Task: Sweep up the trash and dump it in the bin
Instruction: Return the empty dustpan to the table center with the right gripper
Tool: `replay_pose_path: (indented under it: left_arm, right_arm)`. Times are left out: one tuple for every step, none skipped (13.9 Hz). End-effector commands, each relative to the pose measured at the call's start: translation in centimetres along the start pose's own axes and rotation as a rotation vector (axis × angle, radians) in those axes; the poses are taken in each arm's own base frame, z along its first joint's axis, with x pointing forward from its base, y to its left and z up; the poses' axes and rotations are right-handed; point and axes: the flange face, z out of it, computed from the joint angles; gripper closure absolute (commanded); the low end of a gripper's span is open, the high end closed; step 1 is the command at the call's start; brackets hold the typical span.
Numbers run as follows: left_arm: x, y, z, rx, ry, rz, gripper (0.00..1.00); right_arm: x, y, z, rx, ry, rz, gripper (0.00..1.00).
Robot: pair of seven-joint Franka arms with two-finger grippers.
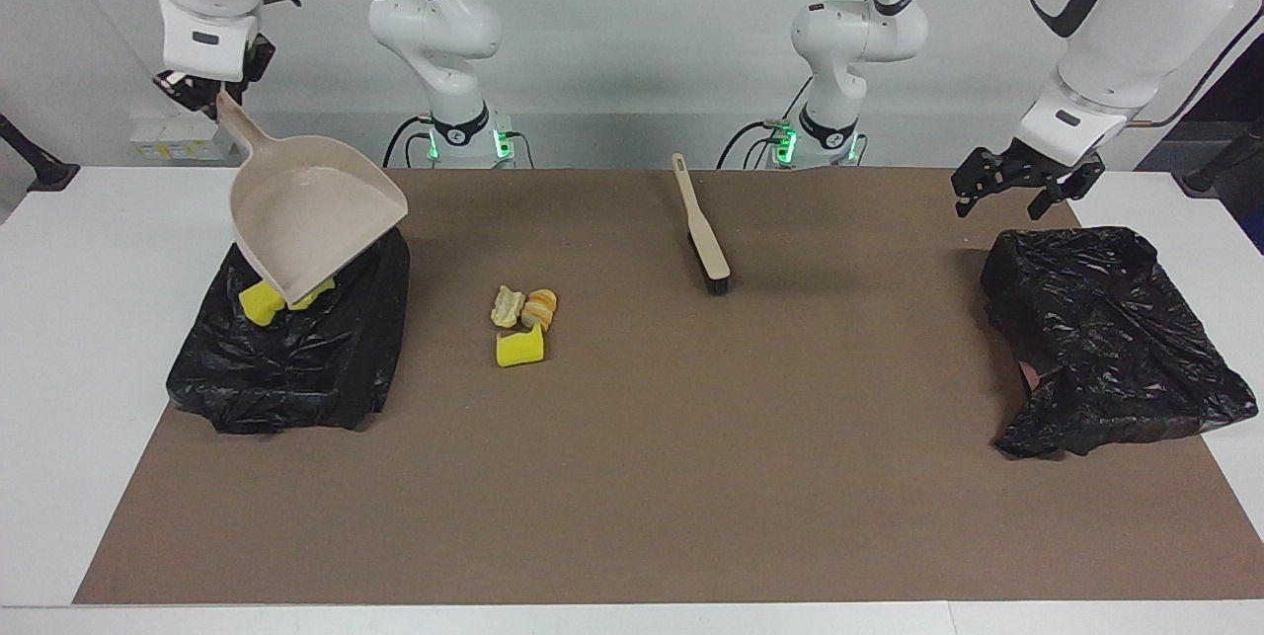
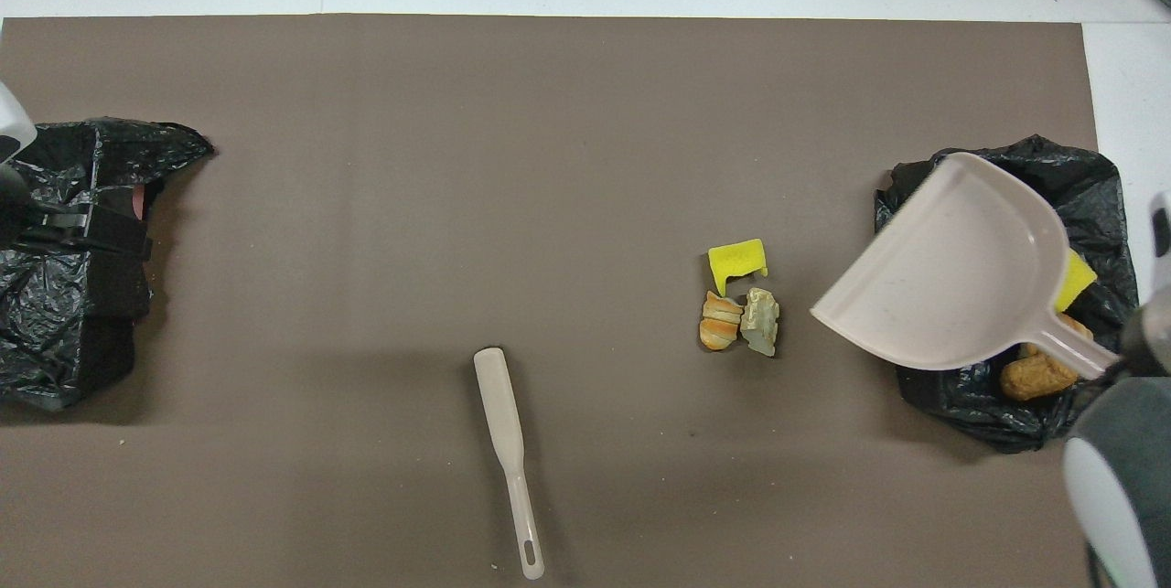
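Brown mat: right tool (image 1: 202, 94) clamped on dustpan (image 1: 316, 215), left tool (image 1: 1022, 183) apart

Beige plastic dustpan (image 1: 314, 220) held tilted over a black bag-lined bin (image 1: 291, 349).

The right gripper (image 1: 202, 94) clamps the dustpan's handle, its mouth tipped down above yellow sponge chunks (image 1: 262, 303) lying in the bin. On the brown mat-covered surface (image 1: 632, 477), a yellow sponge piece (image 1: 520, 347), a tan-orange bread-like piece (image 1: 540, 307) and a pale crumpled lump (image 1: 508, 306) cluster together. A beige-handled brush (image 1: 702, 240) lies nearer the robots. The left gripper (image 1: 1022, 183), seemingly spread, hovers above a second black bag (image 1: 1106, 339).
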Motion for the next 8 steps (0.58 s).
replay_pose_path:
  left_arm:
    - [0.0,0.0,-0.5,-0.011,0.000,0.013,0.00]
    - [0.0,0.1,-0.6,-0.012,-0.001,0.011,0.00]
    - [0.1,0.4,-0.6,-0.017,-0.004,0.013,0.00]
    - [0.0,0.4,-1.0,-0.038,0.002,0.008,0.00]
    - [0.0,0.6,-0.9,-0.050,0.000,0.007,0.00]
    - [0.0,0.7,-0.9,-0.050,0.000,0.008,0.00]
    - [0.0,0.8,-0.9,-0.052,-0.003,0.008,0.00]
    - [-0.1,0.8,-0.8,-0.052,-0.007,0.010,0.00]
  right_arm:
    - [5.0,-4.3,-0.1,0.102,0.066,0.188,1.00]
    - [7.7,-6.3,0.1,0.130,0.097,0.280,1.00]
    - [10.6,-8.4,0.5,0.156,0.131,0.369,1.00]
    - [13.2,-10.0,0.9,0.171,0.153,0.426,1.00]
    - [16.0,-11.8,1.5,0.178,0.155,0.457,1.00]
    - [19.0,-13.7,1.7,0.197,0.160,0.497,1.00]
    - [21.7,-14.9,1.3,0.228,0.189,0.543,1.00]
    - [24.3,-16.1,1.2,0.258,0.207,0.567,1.00]
